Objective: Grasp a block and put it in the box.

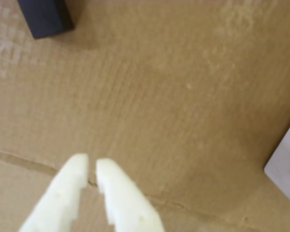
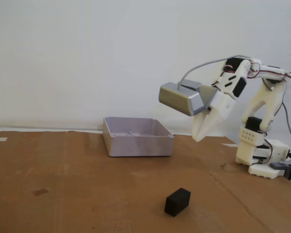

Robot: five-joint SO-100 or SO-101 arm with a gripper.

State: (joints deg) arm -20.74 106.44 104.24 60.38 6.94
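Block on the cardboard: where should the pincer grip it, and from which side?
Come from above. The block rests alone on the cardboard, clear of the box, so nothing crowds its sides. Close on two opposite upright faces across its shorter width; it sits turned at an angle in the fixed view, so the wrist probably needs rotating first. The pincer hangs raised, nearly closed; open it wider before descending.

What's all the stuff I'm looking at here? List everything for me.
block: one, matte black, on the cardboard near the front, apart from everything
box: one, pale lilac-grey, on the cardboard further back, nothing seen inside
cardboard sheet: one, brown, covering the table
wall: one, white, behind
camera housing: one, silver-grey, mounted at the arm's wrist
arm: one, white, based at right in the fixed view
gripper: one, white, raised, nearly closed, empty
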